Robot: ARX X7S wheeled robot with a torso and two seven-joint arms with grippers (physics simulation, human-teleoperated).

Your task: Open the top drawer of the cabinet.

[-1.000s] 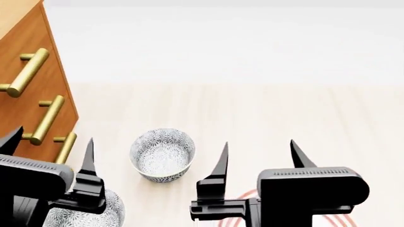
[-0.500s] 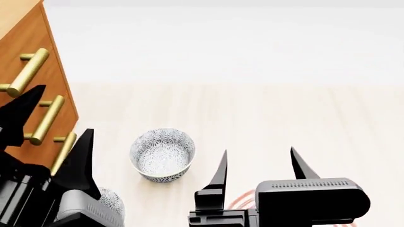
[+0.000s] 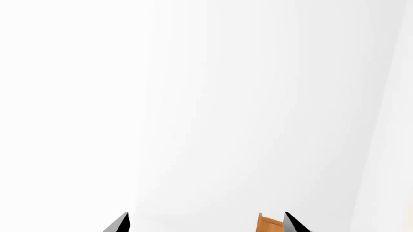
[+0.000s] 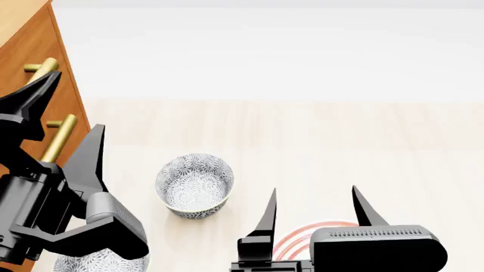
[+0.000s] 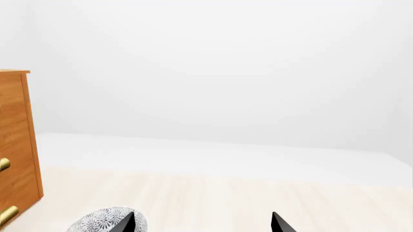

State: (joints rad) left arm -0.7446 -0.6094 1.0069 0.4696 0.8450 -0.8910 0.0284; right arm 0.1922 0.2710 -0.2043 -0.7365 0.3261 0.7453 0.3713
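1. The left pincer point(image 4: 64, 110) hung wide open and empty just before the cabinet point(image 4: 34, 51) at the far left, seemingly lined up for a handle.
2. The right pincer point(image 4: 314, 207) waited near, also open and empty, beside a grey bowl point(image 4: 194, 184) on the table.
3. The top drawer point(image 4: 19, 73) sat shut, orange-brown, its brass handle point(image 4: 42, 69) partly hidden by a finger.
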